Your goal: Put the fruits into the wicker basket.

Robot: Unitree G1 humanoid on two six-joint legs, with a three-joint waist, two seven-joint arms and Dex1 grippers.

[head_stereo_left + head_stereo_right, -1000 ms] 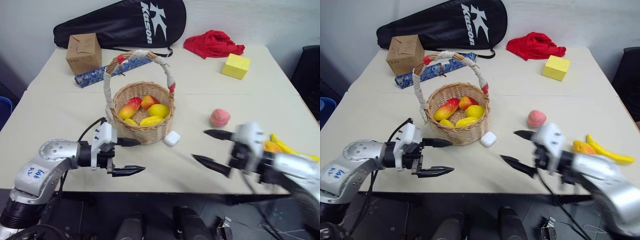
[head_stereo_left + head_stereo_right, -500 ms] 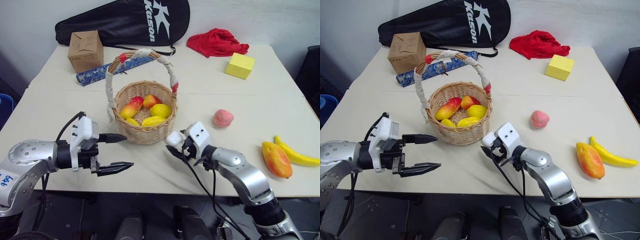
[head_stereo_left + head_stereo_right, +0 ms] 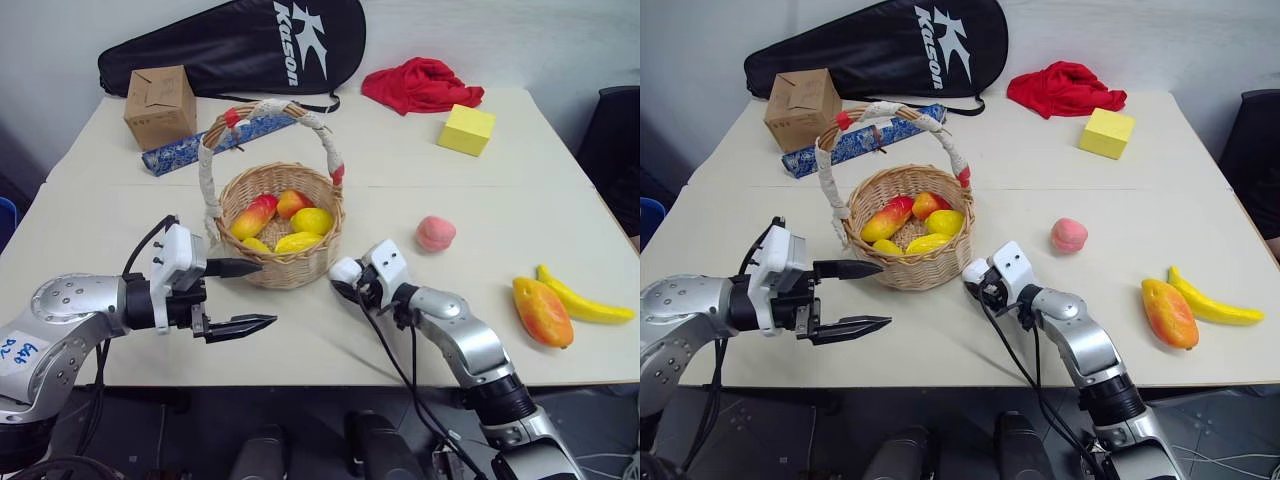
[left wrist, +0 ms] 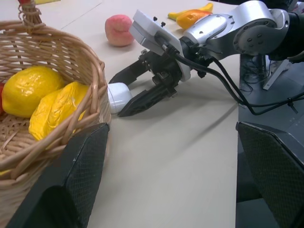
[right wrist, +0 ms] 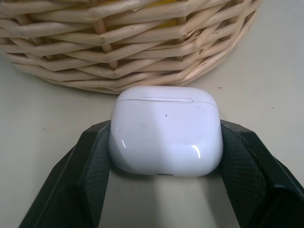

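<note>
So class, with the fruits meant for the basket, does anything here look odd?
Yes. The right hand has its fingers either side of the small white case beside the basket, which is no fruit. The peach, mango and banana lie on the table.

Robot test room, set up as a lab or office workspace

A plain pale table [image 3: 420,170] stands against a bare white wall [image 3: 500,35], strewn with unrelated props: a black racket bag [image 3: 240,45], a small cardboard box [image 3: 158,105], a red cloth [image 3: 420,85], a yellow block [image 3: 467,130], toy fruit [image 3: 540,310] and a wicker basket [image 3: 275,225]. A dark chair [image 3: 615,140] sits at the table's edge, and loose cables [image 3: 1230,465] trail on the floor beneath.
</note>
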